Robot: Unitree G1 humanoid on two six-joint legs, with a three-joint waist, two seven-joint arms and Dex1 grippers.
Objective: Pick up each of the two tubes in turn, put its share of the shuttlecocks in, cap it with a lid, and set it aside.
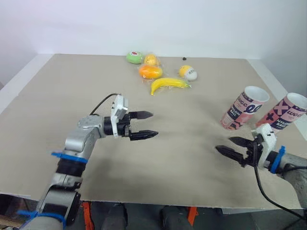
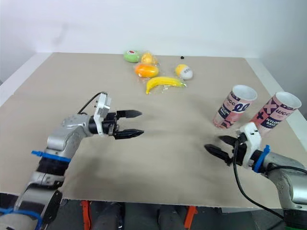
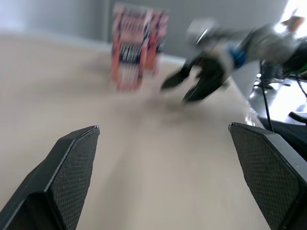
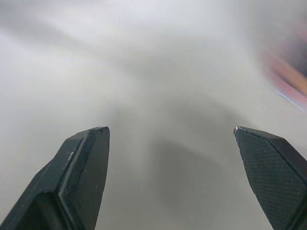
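1. Left gripper (image 1: 154, 124): fingers spread wide apart, nothing between them. It sits over the left-middle of the table (image 1: 57, 91), fingertips aimed toward the robot's right.
2. In the left wrist view the textured pads (image 3: 72, 167) stand far apart, with bare tabletop between them. Straight ahead of them are both tubes and the other gripper.
3. Right gripper (image 1: 223, 144): fingers also apart and empty. It is low over the table near the right front edge, tips aimed toward the robot's left. Whether it touches the surface I cannot tell.
4. Right wrist view: two black fingers (image 4: 81, 172) set wide, plain surface between them, a blurred red-pink patch off to one side.
5. Left tube (image 1: 242, 108): pink and white with dark lettering, standing on its base with its open mouth up. It is near the right gripper, just beyond it on the far side, and not touching it.
6. Right tube (image 1: 283, 112): same pattern, also standing mouth up, just beside the left tube and close to the table's right edge. It lies beyond the right gripper's wrist.
7. Both tubes are well apart from the left gripper, across open tabletop.
8. Far middle of the table, well away from both grippers, lies a cluster: a banana (image 1: 169, 84), an orange fruit (image 1: 150, 72), a small yellow fruit (image 1: 150, 59), a green piece (image 1: 135, 57) and a yellow-and-white piece (image 1: 188, 72).
9. A small black speck (image 1: 184, 58) lies near the back edge.
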